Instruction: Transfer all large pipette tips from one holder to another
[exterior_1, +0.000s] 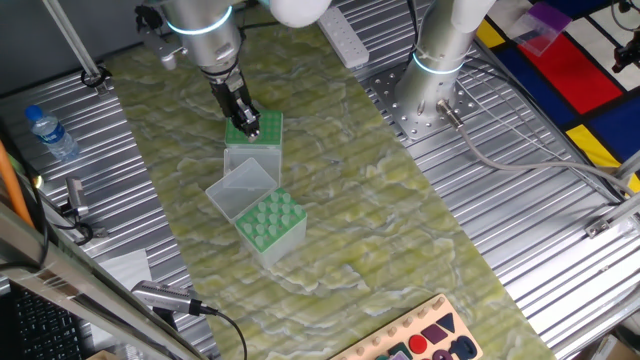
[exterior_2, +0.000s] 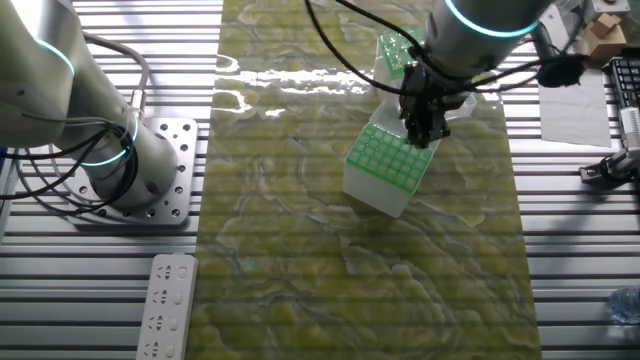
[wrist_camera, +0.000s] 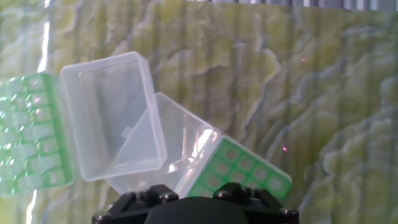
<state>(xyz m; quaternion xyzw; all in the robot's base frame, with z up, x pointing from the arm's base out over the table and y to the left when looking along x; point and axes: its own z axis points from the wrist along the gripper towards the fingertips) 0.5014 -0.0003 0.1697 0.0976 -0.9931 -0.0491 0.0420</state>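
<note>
Two green pipette tip holders with open clear lids stand on the mottled green mat. In one fixed view, the near holder carries pale large pipette tips in its holes. My gripper hangs just over the far holder. From the other side, the gripper is at the edge of that holder, with the second holder behind it. In the hand view, one green grid lies just ahead of the hand and another is at the left. The fingertips are hidden, so whether they grip a tip is unclear.
Clear hinged lids lie between the two holders. A water bottle stands at the left, a power strip lies off the mat, and a board with coloured shapes sits at the near edge. The arm's base is bolted at the back.
</note>
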